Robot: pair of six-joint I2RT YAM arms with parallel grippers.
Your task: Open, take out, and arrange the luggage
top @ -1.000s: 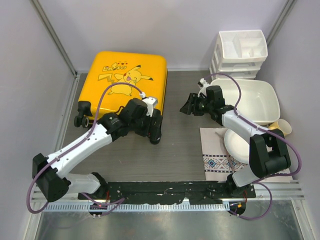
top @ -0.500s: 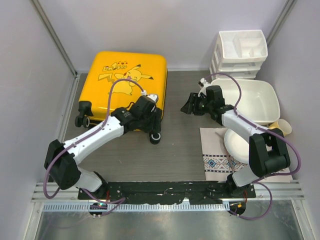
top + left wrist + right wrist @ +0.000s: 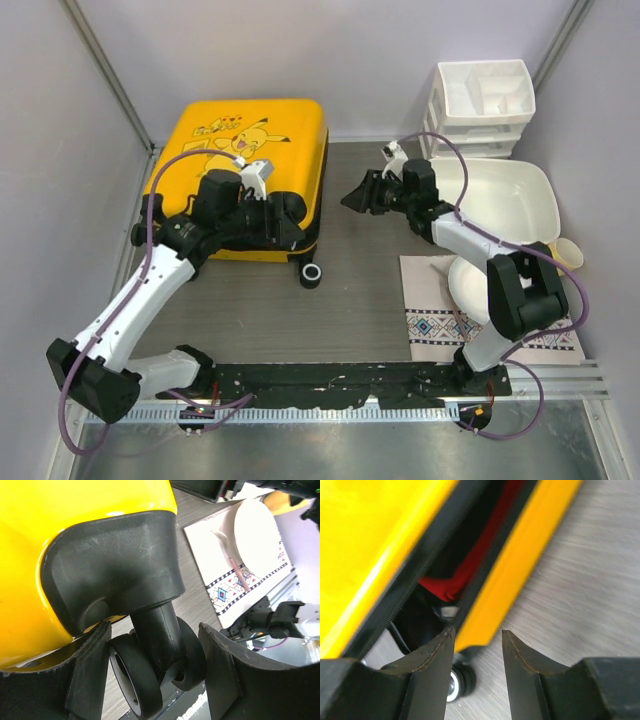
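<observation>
We are gripping luggage [image 3: 245, 160] wheel [image 3: 150, 672] with left gripper [image 3: 155, 675], jaws closed on it. Right gripper [image 3: 476, 667] hovering spread beside gaping zipper seam [image 3: 455, 575].

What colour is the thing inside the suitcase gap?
Red, seen best in the right wrist view.

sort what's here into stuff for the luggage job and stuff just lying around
For the job:
- luggage
- left claw, gripping a luggage wheel
- right claw, beside the luggage

Lying about:
- white basin
- drawer organizer
- patterned cloth
</observation>
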